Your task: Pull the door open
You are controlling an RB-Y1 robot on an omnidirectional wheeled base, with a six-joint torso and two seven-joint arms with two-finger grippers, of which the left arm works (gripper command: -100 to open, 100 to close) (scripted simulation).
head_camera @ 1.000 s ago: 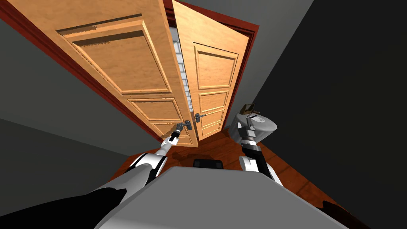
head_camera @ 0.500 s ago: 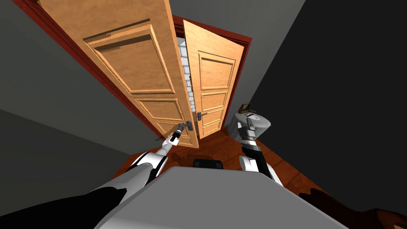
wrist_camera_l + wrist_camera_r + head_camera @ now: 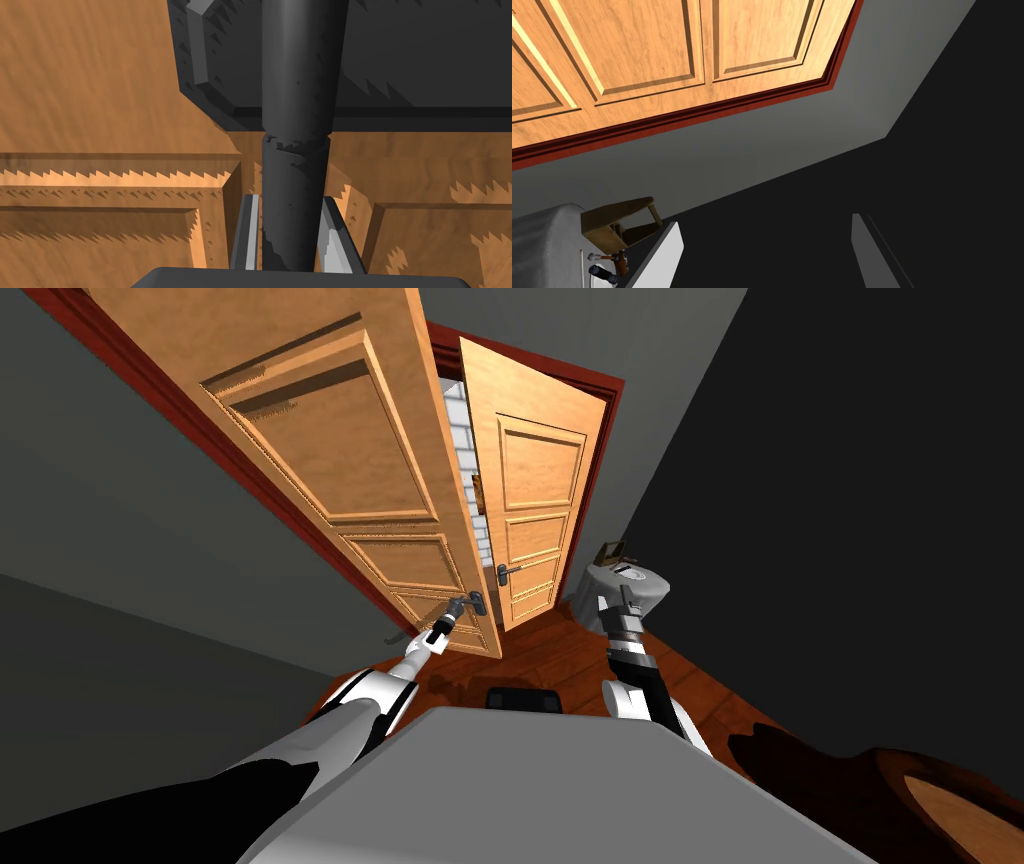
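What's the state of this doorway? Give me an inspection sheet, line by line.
Surface: reddish wood floor.
Job's things: left door leaf ajar; its dark handle.
Clutter: grey draped stand with a small wooden item.
Grippers: left gripper shut on the handle; right gripper open, idle beside the stand.
Cables: nothing seen.
Surroundings: red door frame, right door leaf, grey walls.

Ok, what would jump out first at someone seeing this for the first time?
The tall wooden double door in its dark red frame, ahead, with white brick showing through the gap between the leaves. At the near leaf's edge the left gripper is shut on the dark lever handle. The right gripper hangs open beside a grey stand, to the right.
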